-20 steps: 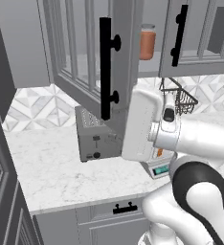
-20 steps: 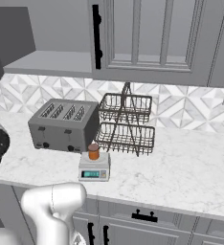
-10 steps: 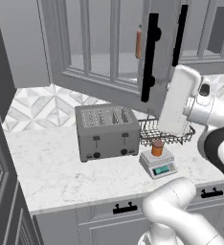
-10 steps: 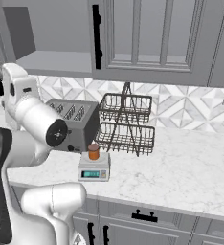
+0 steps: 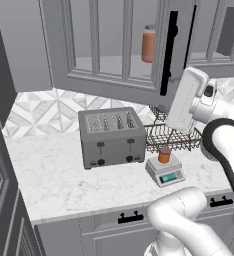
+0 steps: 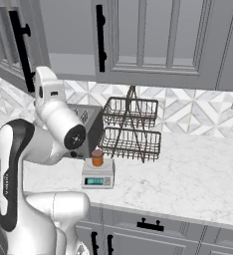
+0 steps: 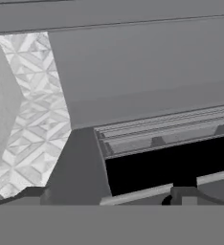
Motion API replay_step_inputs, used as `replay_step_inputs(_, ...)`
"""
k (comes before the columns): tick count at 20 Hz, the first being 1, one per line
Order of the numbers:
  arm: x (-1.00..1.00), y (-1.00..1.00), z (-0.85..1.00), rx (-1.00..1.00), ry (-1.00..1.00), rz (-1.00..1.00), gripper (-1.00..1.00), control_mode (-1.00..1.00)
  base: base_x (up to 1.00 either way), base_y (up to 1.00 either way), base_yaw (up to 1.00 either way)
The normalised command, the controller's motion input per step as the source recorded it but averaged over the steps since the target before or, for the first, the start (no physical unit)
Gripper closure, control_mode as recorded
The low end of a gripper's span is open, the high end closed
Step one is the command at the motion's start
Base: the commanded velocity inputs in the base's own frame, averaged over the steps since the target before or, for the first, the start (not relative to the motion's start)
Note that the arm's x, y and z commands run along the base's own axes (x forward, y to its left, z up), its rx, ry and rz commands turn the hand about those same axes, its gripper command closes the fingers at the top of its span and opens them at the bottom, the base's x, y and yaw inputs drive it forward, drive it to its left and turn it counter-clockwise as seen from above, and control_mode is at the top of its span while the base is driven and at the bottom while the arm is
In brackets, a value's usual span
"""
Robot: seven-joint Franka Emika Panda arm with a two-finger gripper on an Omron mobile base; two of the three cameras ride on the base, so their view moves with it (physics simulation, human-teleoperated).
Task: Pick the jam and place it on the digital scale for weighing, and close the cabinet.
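Observation:
The jam (image 5: 164, 154) (image 6: 97, 157), a small orange jar with a brown lid, stands upright on the digital scale (image 5: 166, 173) (image 6: 97, 178), whose teal display faces the counter's front. The cabinet door (image 5: 114, 45) hangs partly open over the toaster, its black bar handle (image 5: 168, 52) (image 6: 21, 47) near my raised white hand (image 5: 187, 99) (image 6: 46, 87). Seen from the hand, my gripper (image 7: 109, 195) is open: its fingertips (image 7: 35, 193) stand wide apart with nothing between them, facing a grey panelled surface. The jam sits well below my hand and apart from it.
A grey toaster (image 5: 111, 137) stands left of the scale. Behind the scale is a two-tier wire rack (image 5: 171, 136) (image 6: 131, 128). A taller reddish jar (image 5: 149, 44) sits on the cabinet shelf. Drawers with short black handles (image 5: 130, 217) run under the marble counter (image 6: 188, 174).
The cabinet door has swung to the right, toward shut, and my arm has risen and moved right with it. The jam and scale have not moved.

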Motion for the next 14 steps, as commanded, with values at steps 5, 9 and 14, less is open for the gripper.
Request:
replay_step_inputs(5, 1.00, -0.05, -0.16, 0.01, 0.00, -0.17, -1.00, -1.00, 0.00, 0.00, 0.00)
replay_step_inputs(9, 1.00, -0.49, -0.24, 0.10, 0.03, -0.15, -1.00, -1.00, 0.00, 0.00, 0.00)
replay_step_inputs(14, 1.00, -0.28, -0.30, 0.05, 0.00, -0.17, -1.00, -1.00, 0.00, 0.00, 0.00)
